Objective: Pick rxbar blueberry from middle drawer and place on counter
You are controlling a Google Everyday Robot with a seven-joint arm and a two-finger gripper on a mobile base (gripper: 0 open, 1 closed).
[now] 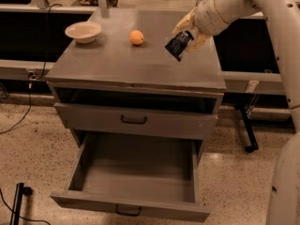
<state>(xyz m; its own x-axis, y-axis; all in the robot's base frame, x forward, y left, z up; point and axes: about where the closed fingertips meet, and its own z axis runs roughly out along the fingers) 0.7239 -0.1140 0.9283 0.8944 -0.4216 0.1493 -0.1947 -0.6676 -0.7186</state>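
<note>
Camera view: hand (pixel 189 33) grips rxbar (pixel 177 45) over counter (pixel 117 64).

What we cannot make out
Over the counter (pixel 117 64)'s right side, the gripper (pixel 188 35) covers the rxbar blueberry (pixel 178 46)'s upper end. We cannot read its print, and the arm (pixel 276 18) leaves the top edge.

Single cam, high front view angled down, mid-range: counter (pixel 122 64) upper frame, open middle drawer (pixel 140 170) bottom; gripper (pixel 188 35) upper right clamping rxbar blueberry (pixel 177 45)
</note>
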